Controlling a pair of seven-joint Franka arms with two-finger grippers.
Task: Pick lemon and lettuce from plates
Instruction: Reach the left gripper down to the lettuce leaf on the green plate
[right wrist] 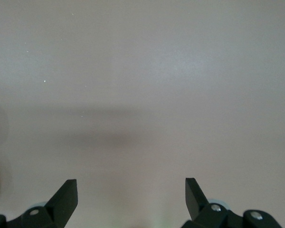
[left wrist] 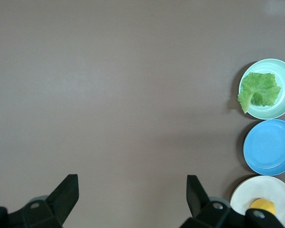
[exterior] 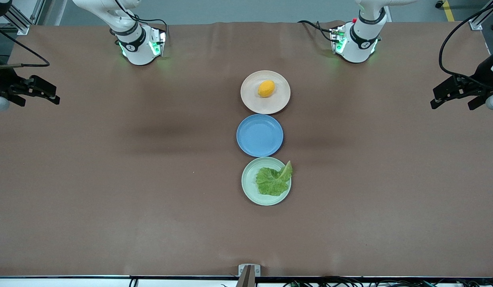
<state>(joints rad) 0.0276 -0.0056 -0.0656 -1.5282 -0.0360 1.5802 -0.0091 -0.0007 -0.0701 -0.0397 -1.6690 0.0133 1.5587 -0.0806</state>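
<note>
Front view: blue plate (exterior: 259,135) between plates (exterior: 265,92).

a wide table covered in matte brown sheeting (exterior: 111,179) fills the scene, faintly creased and evenly lit with soft shadows. a grey floor (exterior: 238,10) shows above it; a white edge strip (exterior: 71,281) borders the bottom.

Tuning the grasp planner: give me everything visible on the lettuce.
The lettuce is one crinkled green leaf, paler at its stem end, which pokes over the rim toward the blue plate. It lies flat on the mint green plate, covering the half toward the left arm's end of the table. Nothing else touches it.
</note>
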